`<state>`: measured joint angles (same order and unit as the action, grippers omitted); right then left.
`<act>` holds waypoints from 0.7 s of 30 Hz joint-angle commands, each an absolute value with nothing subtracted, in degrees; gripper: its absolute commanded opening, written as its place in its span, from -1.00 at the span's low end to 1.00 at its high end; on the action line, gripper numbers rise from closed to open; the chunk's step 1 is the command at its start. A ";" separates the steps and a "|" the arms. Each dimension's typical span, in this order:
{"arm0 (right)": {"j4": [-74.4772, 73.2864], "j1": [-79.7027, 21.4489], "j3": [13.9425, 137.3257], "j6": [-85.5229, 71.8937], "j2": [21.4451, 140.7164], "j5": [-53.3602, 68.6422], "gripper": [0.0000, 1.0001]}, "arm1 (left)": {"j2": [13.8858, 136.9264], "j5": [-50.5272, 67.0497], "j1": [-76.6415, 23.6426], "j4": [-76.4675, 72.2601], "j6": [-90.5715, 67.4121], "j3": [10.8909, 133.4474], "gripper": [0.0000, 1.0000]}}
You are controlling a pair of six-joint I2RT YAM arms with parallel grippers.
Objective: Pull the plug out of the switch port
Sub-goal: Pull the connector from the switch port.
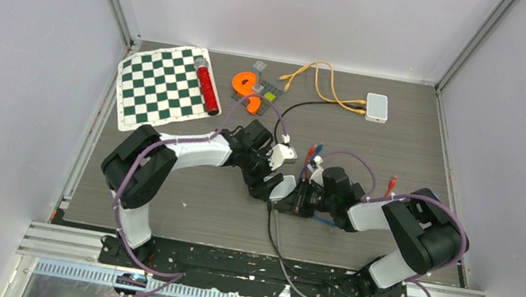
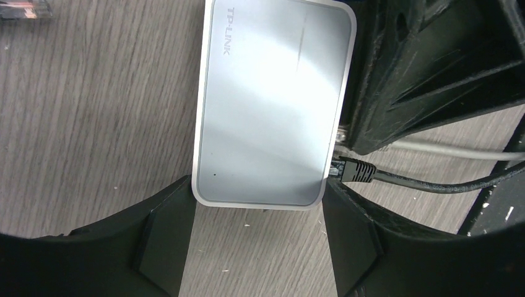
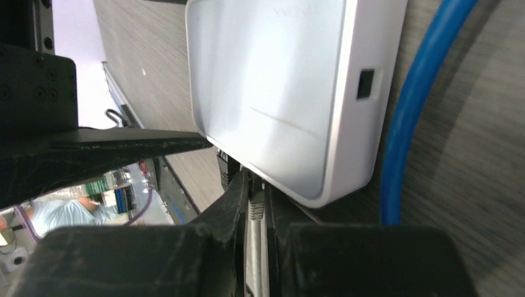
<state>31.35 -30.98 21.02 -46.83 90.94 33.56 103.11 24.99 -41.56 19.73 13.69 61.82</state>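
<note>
A white TP-LINK switch (image 2: pixel 272 105) lies flat on the grey table, with my left gripper (image 2: pixel 257 198) shut on its near end, one finger on each side. A black plug (image 2: pixel 354 170) sits in a port on its right edge, and a grey cable (image 2: pixel 446 150) runs just above it. In the right wrist view my right gripper (image 3: pixel 255 192) is shut on the grey plug (image 3: pixel 255 207), which sits in a port of the switch (image 3: pixel 278 93). From above, both grippers meet at the switch (image 1: pixel 284 187) at mid-table.
A blue cable (image 3: pixel 408 124) runs along the switch's far side. A second white box (image 1: pixel 376 107) with yellow cables sits at the back right. A chessboard mat (image 1: pixel 164 86), a red cylinder (image 1: pixel 207 87) and orange parts (image 1: pixel 246 85) lie at the back left.
</note>
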 commanded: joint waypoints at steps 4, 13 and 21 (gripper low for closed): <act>19.01 -30.72 18.02 -41.53 86.63 29.26 -0.90 | 104.86 27.60 -41.13 26.29 10.91 61.12 -0.18; 15.10 -30.16 19.44 -43.73 70.65 20.25 -0.90 | 103.67 27.29 -42.75 25.78 10.86 59.62 0.30; 6.41 -29.67 24.42 -41.49 54.06 7.47 -0.90 | 102.39 26.22 -43.77 24.24 9.54 58.15 0.99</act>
<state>10.22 -30.13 20.40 -43.55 61.14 16.62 102.32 26.30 -43.22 20.38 11.66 61.30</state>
